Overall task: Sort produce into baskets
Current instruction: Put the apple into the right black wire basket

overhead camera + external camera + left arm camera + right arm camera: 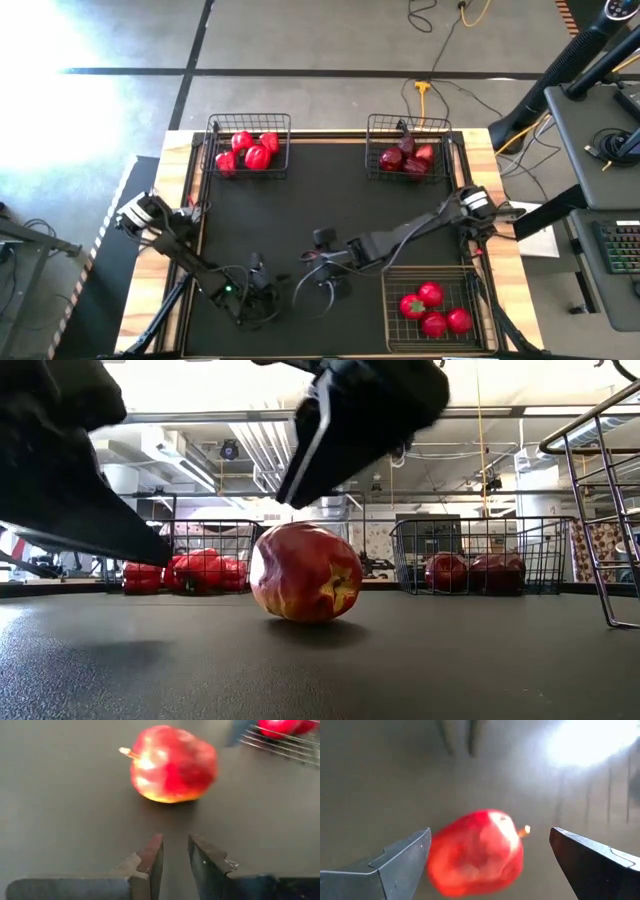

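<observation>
While its two dark fingers (pixel 400 865) stand spread as wide as they go, the right gripper (pixel 490 862) hangs over a loose red apple (pixel 476 852), one finger to each side of the fruit and neither seen to touch it. That apple (pixel 305 572) lies on the black mat (pixel 320 670) near the table's front edge, red with a yellowish patch low on its skin and a short pale stem sticking out to one side. From above, the fruit itself is hidden under the right gripper (pixel 322 272), which reaches in from the right arm toward the mat's middle.

Just beside it, the left gripper (pixel 175 851) points at the same apple (pixel 172 764) with its jaws nearly shut, only a narrow slit between them and nothing held. Seen from above, the left gripper (pixel 258 272) sits low on the mat, a little to the left of the right one.

Farther out stand three black wire baskets. The far left basket (pixel 212 150) holds glossy red peppers (pixel 250 152). The far right basket (pixel 372 150) holds dark maroon fruits (pixel 405 160). The near right basket (pixel 390 320), close to the right arm's base, holds round red tomatoes (pixel 435 308) with green tops.
</observation>
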Available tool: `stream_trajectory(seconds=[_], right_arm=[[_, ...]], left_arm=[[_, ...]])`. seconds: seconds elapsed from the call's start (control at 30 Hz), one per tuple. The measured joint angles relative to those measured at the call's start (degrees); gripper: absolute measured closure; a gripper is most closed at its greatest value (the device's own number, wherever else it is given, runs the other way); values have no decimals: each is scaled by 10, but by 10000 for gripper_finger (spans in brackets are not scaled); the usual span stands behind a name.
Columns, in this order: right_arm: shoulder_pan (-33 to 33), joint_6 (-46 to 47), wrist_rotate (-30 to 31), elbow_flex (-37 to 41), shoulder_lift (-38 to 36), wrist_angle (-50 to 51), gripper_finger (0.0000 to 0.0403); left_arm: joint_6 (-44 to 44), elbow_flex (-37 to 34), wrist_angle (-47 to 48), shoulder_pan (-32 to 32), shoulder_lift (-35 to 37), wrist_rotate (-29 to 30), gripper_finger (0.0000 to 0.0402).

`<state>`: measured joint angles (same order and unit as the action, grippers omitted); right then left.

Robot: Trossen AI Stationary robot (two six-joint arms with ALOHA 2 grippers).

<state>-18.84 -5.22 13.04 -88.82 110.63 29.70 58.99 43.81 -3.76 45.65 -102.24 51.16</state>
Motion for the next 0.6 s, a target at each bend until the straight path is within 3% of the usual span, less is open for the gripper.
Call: stream_trajectory(seconds=[0.17, 0.43, 0.6], right_arm=[[19, -1, -86, -62, 47, 65, 3], [21, -14, -52, -120, 119, 117, 2], [21, -1, -54, -155, 139, 167, 3]], left_arm=[[2, -40, -87, 0, -21, 46, 325], [5, -28, -142, 1, -102, 53, 325], [11, 9, -144, 1, -157, 92, 325]])
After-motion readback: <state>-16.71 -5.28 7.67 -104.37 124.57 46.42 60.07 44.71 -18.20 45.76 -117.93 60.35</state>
